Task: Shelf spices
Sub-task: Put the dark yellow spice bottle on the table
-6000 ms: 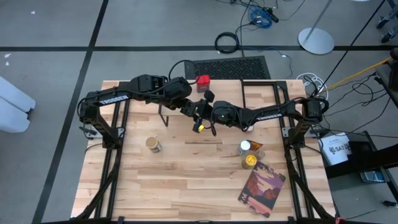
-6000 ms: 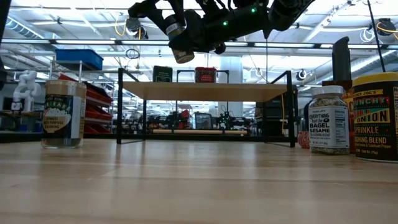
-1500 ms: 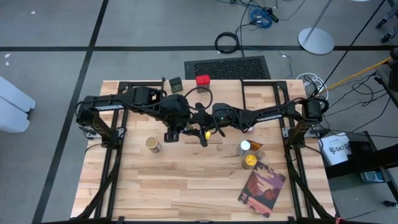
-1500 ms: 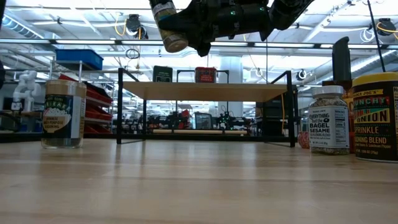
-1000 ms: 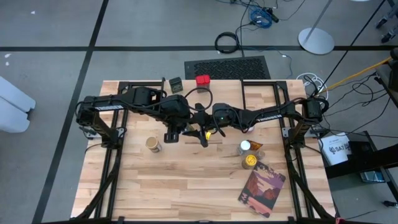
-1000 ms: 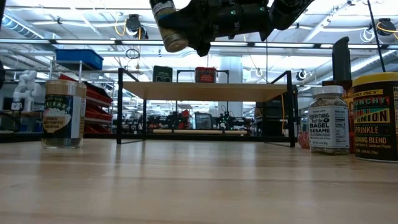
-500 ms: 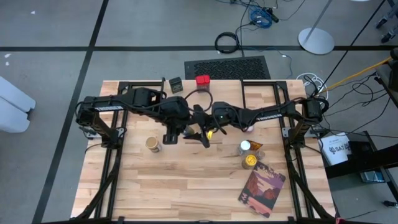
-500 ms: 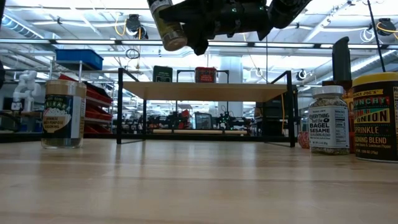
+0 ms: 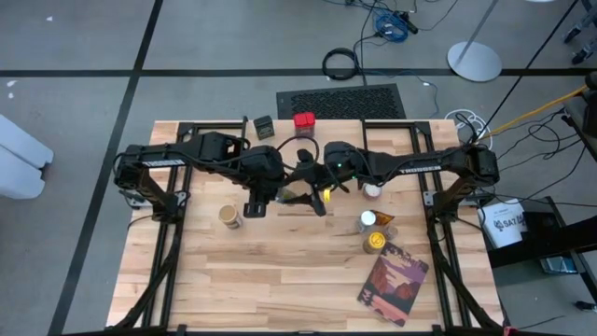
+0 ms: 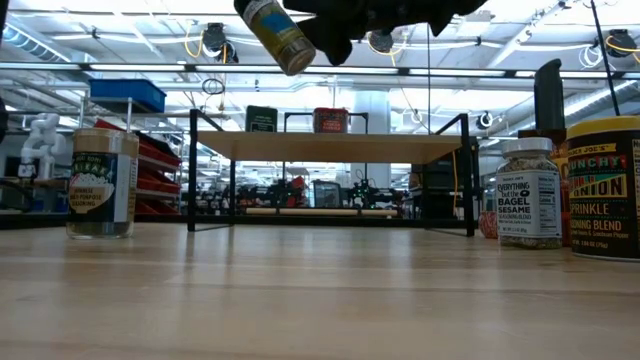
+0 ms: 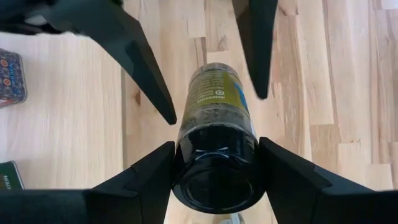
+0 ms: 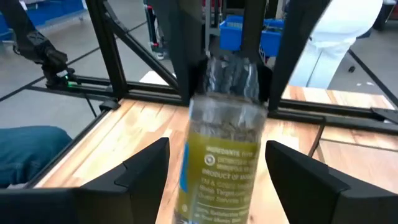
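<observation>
A clear spice jar (image 10: 273, 36) with a black cap and a green-yellow label hangs tilted high above the table, in front of the shelf (image 10: 330, 147). My left gripper (image 11: 217, 186) is shut on its cap end. My right gripper (image 12: 221, 186) is open. Its fingers stand on either side of the jar's lower body (image 12: 219, 155) with narrow gaps. In the high view the two grippers meet over the table's middle (image 9: 284, 196). A dark green tin (image 10: 262, 119) and a red tin (image 10: 330, 120) stand on the shelf's plank. My left gripper pinches the jar at its black cap (image 11: 217, 165) between its two fingers, one on each side. The fingers slant down from the table's left and lie along the jar. The jar hangs clear of the table, cap up and toward the left, bottom (image 10: 297, 65) down and toward the right.
A tan-topped jar (image 9: 229, 217) stands on the table at the left. At the right stand a sesame seasoning jar (image 10: 528, 195), a yellow-topped onion tin (image 10: 605, 185) and a small jar (image 9: 372, 190). A reddish picture book (image 9: 393, 283) lies near the front right.
My right gripper has opened much wider and moved toward the table's front. The jar stays in my left gripper but has tipped further: its bottom has swung toward the right while the cap end has moved toward the front.
</observation>
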